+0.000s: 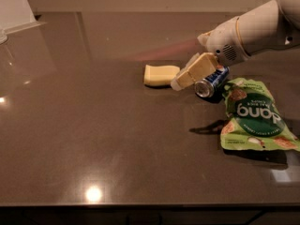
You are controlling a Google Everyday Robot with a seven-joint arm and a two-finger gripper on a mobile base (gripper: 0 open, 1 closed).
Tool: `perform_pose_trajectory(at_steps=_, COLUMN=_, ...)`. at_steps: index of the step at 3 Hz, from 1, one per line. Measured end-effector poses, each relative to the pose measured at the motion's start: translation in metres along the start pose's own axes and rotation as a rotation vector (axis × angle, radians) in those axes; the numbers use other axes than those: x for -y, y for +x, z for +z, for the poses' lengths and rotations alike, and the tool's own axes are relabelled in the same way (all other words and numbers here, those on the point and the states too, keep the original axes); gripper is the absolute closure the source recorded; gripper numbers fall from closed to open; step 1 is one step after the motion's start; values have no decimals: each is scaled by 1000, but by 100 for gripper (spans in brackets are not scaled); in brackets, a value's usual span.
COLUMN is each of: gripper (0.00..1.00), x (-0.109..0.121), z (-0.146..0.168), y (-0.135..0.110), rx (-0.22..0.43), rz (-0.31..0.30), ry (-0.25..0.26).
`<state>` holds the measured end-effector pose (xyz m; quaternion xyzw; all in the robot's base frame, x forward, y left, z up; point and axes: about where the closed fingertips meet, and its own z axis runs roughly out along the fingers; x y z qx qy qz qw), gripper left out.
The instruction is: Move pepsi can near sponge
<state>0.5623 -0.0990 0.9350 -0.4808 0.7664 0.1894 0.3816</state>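
Note:
The pepsi can is dark blue and lies tipped on its side on the dark table, its silver top facing the camera. The pale yellow sponge lies flat just left of it, about a can's width away. My gripper comes in from the upper right on a white arm and sits low over the gap between sponge and can. Its cream pad lies along the can's upper left side, touching or almost touching it. The can's far side is hidden behind the gripper.
A flat green snack bag lies right of the can, its upper edge close to it. The dark glossy table stretches left and toward the front edge. A pale wall panel stands at the back left.

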Motion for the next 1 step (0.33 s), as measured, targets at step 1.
perform_pose_trajectory(at_steps=1, gripper=0, x=0, z=0, y=0, rx=0, rz=0, ry=0)
